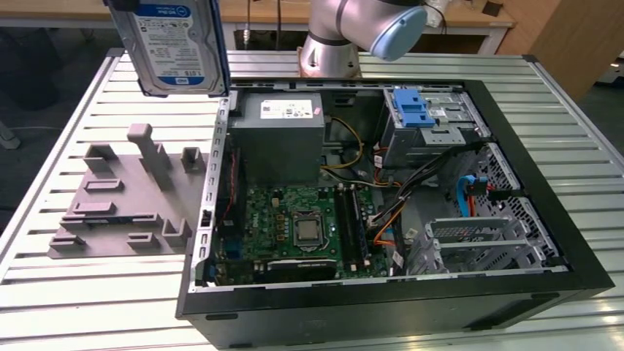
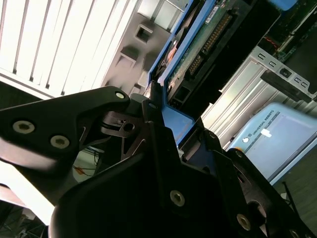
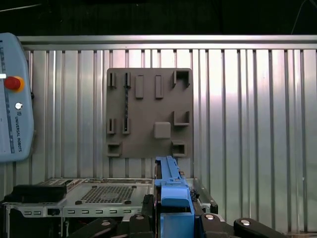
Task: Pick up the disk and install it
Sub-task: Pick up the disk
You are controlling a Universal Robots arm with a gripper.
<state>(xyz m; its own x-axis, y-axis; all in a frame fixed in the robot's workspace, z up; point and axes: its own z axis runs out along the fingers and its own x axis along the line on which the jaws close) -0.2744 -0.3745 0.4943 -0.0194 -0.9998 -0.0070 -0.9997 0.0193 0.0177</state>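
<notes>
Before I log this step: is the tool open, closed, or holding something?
Tool: closed, holding the disk.

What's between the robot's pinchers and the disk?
Nothing lies between them. In the second wrist view the gripper is shut right on the blue rail at the edge of the disk, touching it, with no gap and nothing else in between.

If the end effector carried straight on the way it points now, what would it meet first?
Probably the grey fixture plate on the slatted table. The end effector, shut on the disk, points down at it; the disk's edge would likely touch first, though depth is unclear.
</notes>
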